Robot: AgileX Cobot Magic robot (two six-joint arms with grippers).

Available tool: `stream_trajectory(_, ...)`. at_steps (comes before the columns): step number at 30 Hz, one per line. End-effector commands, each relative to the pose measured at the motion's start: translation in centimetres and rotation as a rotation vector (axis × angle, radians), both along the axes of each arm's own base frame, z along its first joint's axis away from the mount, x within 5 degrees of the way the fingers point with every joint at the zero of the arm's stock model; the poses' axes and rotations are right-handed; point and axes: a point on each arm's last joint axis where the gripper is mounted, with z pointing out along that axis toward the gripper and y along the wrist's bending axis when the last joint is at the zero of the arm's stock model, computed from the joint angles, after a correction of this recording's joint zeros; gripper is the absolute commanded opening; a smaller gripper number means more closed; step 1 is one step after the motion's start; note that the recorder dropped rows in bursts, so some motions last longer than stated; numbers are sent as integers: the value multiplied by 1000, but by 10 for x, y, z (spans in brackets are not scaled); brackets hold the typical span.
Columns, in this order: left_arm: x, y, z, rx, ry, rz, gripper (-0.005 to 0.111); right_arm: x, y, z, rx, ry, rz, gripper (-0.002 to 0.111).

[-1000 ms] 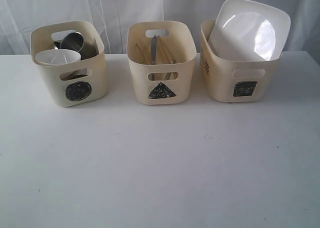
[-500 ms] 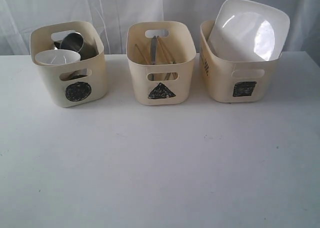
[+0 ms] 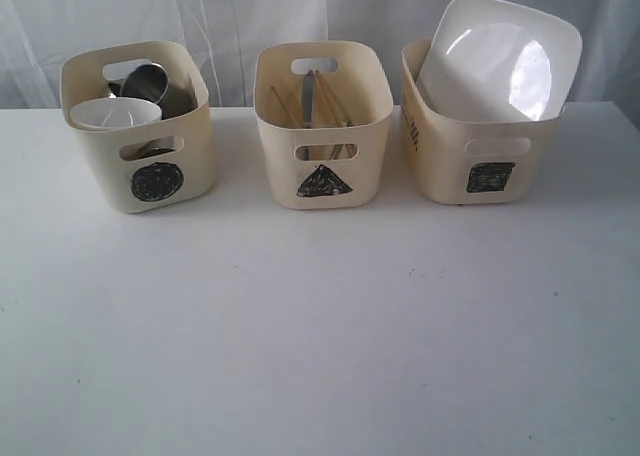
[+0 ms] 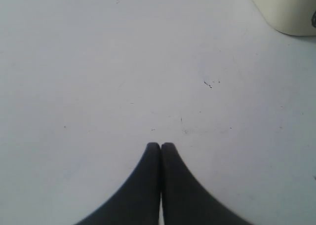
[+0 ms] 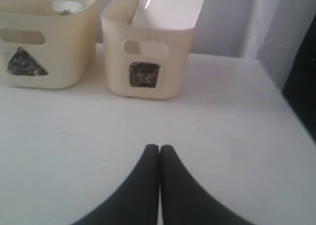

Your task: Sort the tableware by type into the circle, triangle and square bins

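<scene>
- In the circle bin (image 3: 105,171), a small white bowl (image 3: 112,114) and a steel mug (image 3: 150,84) show above the rim; deeper contents are hidden.
- In the triangle bin (image 3: 275,166), chopsticks (image 3: 283,106) and metal handles (image 3: 309,96) stand, individually indistinct.
- In the square bin (image 3: 440,166), the plate (image 3: 495,61) leans, lower edge concealed.
- The left gripper (image 4: 161,147) and right gripper (image 5: 159,149) have fingertips pressed together, empty, over the table (image 3: 320,336).

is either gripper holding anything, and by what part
Nothing is held: the left gripper and the right gripper are both shut with nothing between their tips.
</scene>
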Motion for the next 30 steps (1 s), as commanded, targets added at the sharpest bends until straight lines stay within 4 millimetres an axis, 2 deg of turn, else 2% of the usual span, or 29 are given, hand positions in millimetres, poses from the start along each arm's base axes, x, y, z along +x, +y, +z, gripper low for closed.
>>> stream_trajectory(1, 0, 0, -1, 5, 4, 1, 0, 0, -5, 4, -19, -42, -55, 0)
stream_trajectory(3, 0, 0, -1, 5, 4, 1, 0, -3, -6, -7, 49, 68, -82, 0)
stream_trajectory(8, 0, 0, -1, 5, 4, 1, 0, -3, -6, -7, -66, 81, -56, 0)
stream_trajectory(30, 0, 0, -1, 5, 4, 1, 0, -3, -6, -7, -63, 80, -56, 0)
